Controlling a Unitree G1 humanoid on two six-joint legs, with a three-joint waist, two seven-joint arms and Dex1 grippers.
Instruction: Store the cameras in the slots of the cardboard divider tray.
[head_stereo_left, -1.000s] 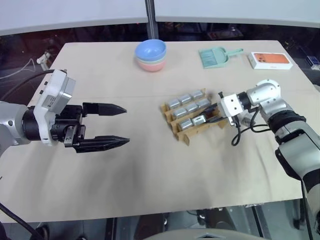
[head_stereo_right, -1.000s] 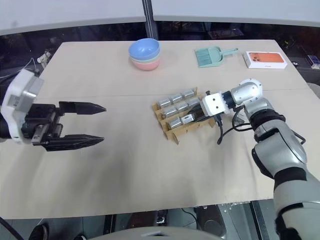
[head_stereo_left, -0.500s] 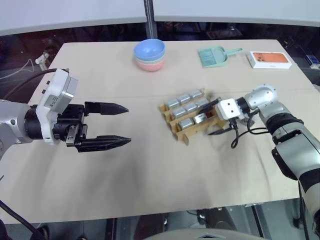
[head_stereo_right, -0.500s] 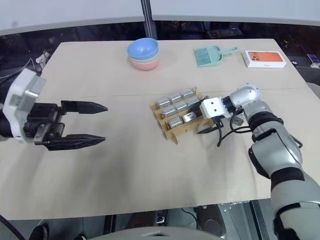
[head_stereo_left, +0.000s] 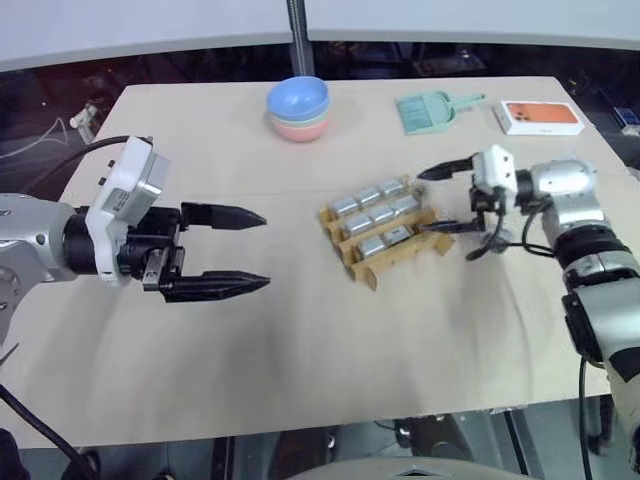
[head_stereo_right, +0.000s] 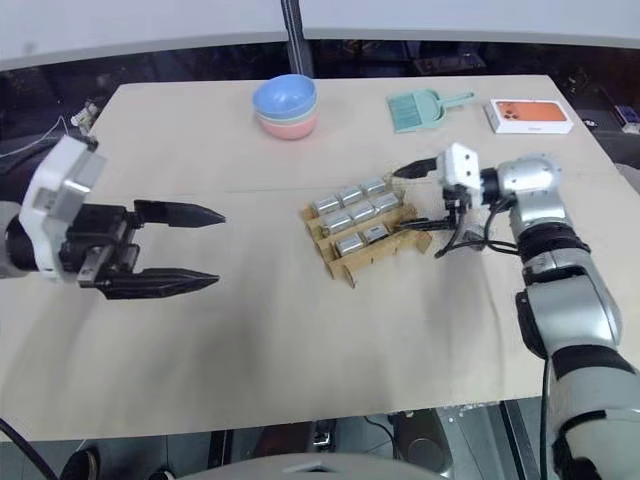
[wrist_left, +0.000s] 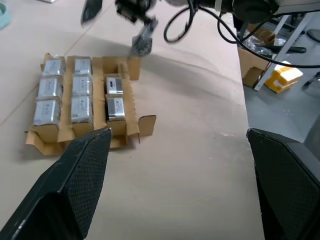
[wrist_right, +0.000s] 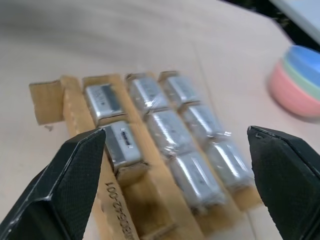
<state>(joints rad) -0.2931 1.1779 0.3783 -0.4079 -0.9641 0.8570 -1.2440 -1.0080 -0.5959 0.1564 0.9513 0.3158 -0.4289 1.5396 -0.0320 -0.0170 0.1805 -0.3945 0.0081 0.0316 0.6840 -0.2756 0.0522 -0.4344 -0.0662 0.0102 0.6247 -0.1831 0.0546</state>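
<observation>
In the middle of the table (head_stereo_left: 250, 400) you have the cardboard divider tray (head_stereo_left: 385, 248), three rows of slots. Count eight cameras (wrist_left: 82, 85) in it: three in each of the two far rows, two in the near row, leaving one near slot bare. Your right gripper (head_stereo_left: 440, 200) hangs just beside the tray's right end, fingers spread wide, carrying nothing. Your left gripper (head_stereo_left: 245, 250) hovers well apart to the left, equally wide and empty.
</observation>
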